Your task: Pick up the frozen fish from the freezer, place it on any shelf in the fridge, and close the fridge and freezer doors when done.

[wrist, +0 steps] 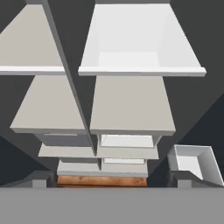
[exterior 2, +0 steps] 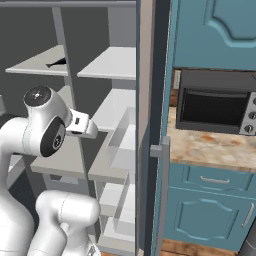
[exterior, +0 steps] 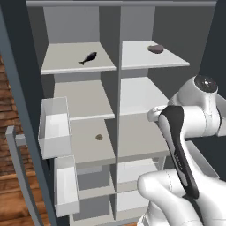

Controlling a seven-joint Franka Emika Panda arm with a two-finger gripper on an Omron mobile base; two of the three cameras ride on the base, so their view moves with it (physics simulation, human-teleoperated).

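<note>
The white arm (exterior: 185, 132) folds at its elbow before the open slate-blue cabinet (exterior: 13, 88), jaws spread wide and empty. The small black fish (exterior: 88, 58) lies on the top-left pale grey shelf (exterior: 62, 66).

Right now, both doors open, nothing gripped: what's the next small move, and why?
Probably raise the hand toward the top left shelf and aim at the frozen fish. The fish lies there untouched, while the hand camera looks down over lower shelves. The gripper is open, so it is ready to approach.
</note>
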